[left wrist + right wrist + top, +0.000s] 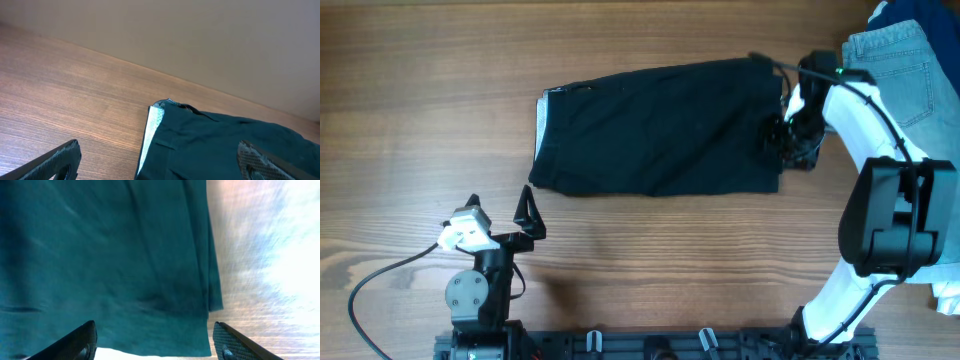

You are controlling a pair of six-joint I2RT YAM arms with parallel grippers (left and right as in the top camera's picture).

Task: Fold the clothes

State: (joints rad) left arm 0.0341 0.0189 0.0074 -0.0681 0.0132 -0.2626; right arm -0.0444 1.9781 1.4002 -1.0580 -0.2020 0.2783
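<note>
Black shorts (660, 130) lie folded in half lengthwise in the middle of the table (420, 100), one leg over the other, the right claw (155, 342) fingers apart over their right edge, the left claw (500, 207) also apart near the front, and denim shorts (900, 70) untouched in the far right corner

We could read no text, label, brand, number or sign in any of the three views. The pale strip (542, 120) along the edge of the black shorts (660, 130) was too small and soft in focus for us to make out any print.
</note>
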